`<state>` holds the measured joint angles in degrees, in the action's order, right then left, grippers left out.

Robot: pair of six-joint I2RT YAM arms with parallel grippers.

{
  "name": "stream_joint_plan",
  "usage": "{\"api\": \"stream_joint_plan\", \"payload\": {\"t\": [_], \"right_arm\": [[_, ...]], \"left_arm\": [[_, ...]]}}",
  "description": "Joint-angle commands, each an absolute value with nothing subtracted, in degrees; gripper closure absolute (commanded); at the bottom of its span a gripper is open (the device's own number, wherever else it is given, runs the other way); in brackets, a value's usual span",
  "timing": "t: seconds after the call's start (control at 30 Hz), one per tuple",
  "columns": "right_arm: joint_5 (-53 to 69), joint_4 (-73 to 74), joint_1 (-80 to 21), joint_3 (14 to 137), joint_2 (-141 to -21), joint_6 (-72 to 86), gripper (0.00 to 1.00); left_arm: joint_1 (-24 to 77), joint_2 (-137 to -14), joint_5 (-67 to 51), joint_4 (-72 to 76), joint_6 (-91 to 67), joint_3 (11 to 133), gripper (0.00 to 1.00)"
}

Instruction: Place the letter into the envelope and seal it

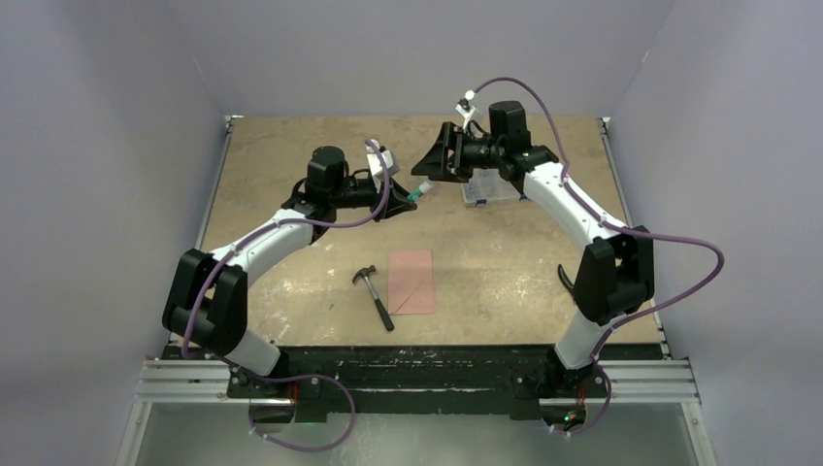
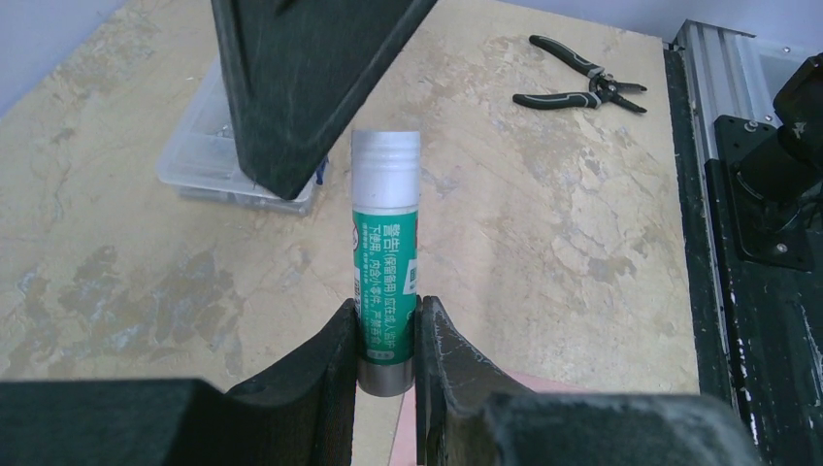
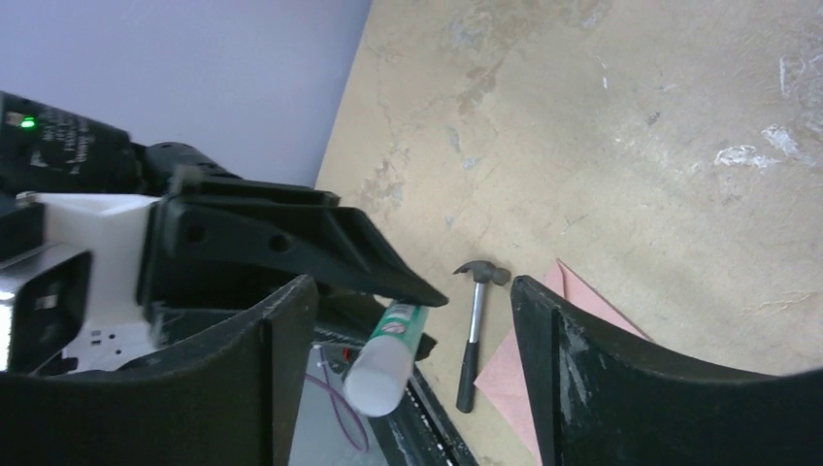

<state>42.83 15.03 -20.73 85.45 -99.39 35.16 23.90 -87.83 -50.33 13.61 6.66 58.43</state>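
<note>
Risk: the glue stick (image 2: 385,262) is pinched only at its base, so an off-axis pull on its cap (image 2: 385,170) could twist it loose and drop it.
Envelope (image 1: 411,282): laid flat at 6 o'clock of both grippers, its diagonal flap edge showing, with a hammer (image 1: 374,296) just beside it at 9 o'clock.
Letter: no separate sheet is seen, and whether it is inside cannot be told.
Right gripper (image 1: 427,170): the fingers are spread wide and nothing is held. One finger (image 2: 291,87) is set at 11 o'clock of the cap, contact unclear.
Left gripper (image 1: 406,199): the fingers are nearly closed and clamped on the stick's lower end.
Glue stick: carried above the table, with its cap aimed at the right gripper.
</note>
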Motion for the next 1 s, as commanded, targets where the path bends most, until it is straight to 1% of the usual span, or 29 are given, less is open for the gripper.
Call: {"api": "stream_joint_plan", "payload": {"t": [0.0,0.07,0.2,0.27,0.3,0.33,0.4,0.5,0.6,0.73,0.77,0.87,0.97], "right_arm": [[44.16,16.92,-20.32,88.5,-95.5,35.16,0.31],[44.85,19.14,-20.3,88.95,-95.29,34.09,0.35],[42.95,27.57,-20.28,90.39,-95.54,28.86,0.33],[42.34,27.13,-20.3,90.04,-95.38,28.27,0.35],[41.87,26.58,-20.37,90.07,-95.59,28.45,0.38],[42.31,26.47,-20.43,90.28,-95.84,28.47,0.43],[42.75,27.17,-20.48,90.86,-96.94,28.2,0.56],[43.22,27.67,-20.63,91.34,-97.47,27.71,0.66],[44.45,27.12,-20.73,91.31,-97.48,27.95,0.7],[44.98,27.99,-21.06,91.49,-97.82,27.07,0.71],[45.07,28.36,-21.17,91.56,-97.9,26.74,0.69],[44.97,29.48,-21.31,91.46,-97.84,25.65,0.55],[44.41,29.73,-21.36,91.23,-97.72,25.17,0.51]], "left_arm": [[23.91,-87.57,-51.94,15.51,7.43,58.29,1.0],[23.91,-87.79,-51.51,14.95,7.55,58.63,1.0],[23.82,-87.97,-51.08,13.34,8.24,59.35,1.0],[23.82,-88.04,-51.22,13.2,8.42,59.33,1.0],[23.82,-88.18,-51.24,13.26,8.43,59.33,1.0],[23.82,-88.23,-51.31,13.18,8.36,59.46,1.0],[23.82,-88.18,-51.25,13.02,8.36,59.41,1.0],[23.82,-88.04,-51.01,12.99,8.36,59.46,1.0],[23.82,-87.98,-50.54,12.94,8.39,59.63,1.0],[23.84,-88.2,-49.39,13.01,8.18,60.27,1.0],[23.84,-88.24,-49.09,13.05,8.25,60.43,1.0],[23.89,-88.34,-48.26,13.03,8.3,60.81,1.0],[23.87,-88.42,-48.37,13.1,8.18,60.84,1.0]]}}
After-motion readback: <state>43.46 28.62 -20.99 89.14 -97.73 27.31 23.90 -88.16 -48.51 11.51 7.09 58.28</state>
